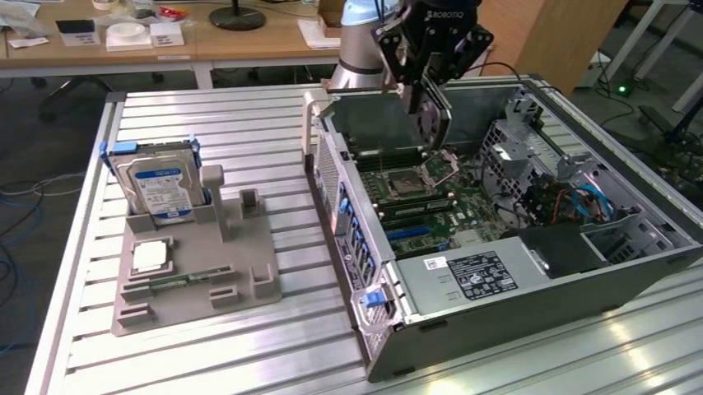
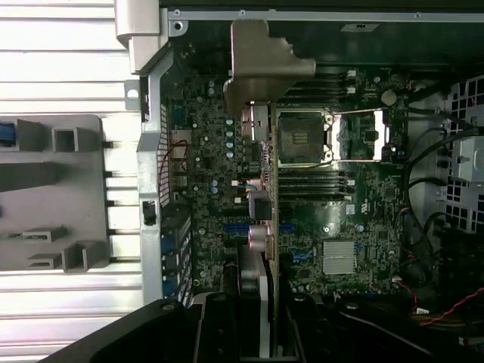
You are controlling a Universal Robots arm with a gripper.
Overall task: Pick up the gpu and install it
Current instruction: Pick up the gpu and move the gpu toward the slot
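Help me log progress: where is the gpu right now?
In the exterior view, right of centre, the gpu hangs upright in the gripper over the open computer case, just above the CPU socket.

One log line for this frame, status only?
gripper: shut on gpu | gpu: upright, held over motherboard in open case | install: not seated | hard drive: in holder

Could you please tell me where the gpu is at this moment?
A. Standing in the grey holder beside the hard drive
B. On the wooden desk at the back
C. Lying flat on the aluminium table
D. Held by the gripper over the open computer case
D: the gripper is shut on the gpu, which hangs edge-down above the motherboard inside the computer case.
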